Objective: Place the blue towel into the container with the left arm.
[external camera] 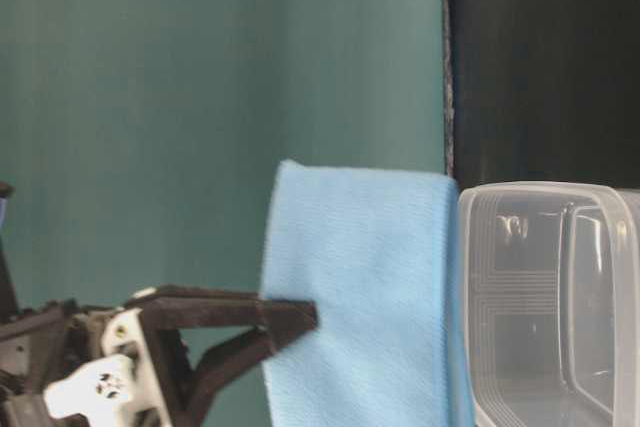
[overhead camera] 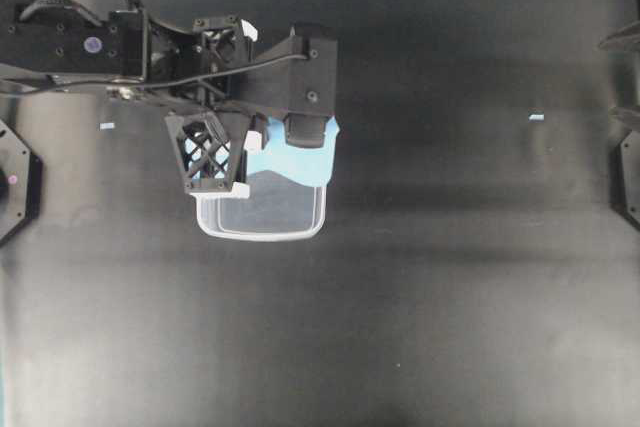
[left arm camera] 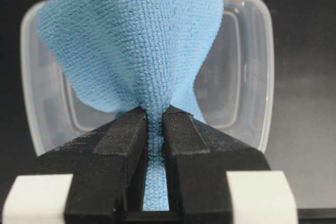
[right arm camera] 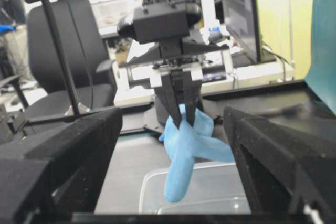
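Left pincer (left arm camera: pixel 155 124) pinching blue towel (left arm camera: pixel 136 45), container (left arm camera: pixel 247 77) behind

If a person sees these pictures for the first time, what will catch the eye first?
First, the blue towel, pinched in the left pincer and hanging over the clear container. The container stands on the dark table, just below the arm in the overhead view. The right pincer stands open, holding nothing, and faces the scene.
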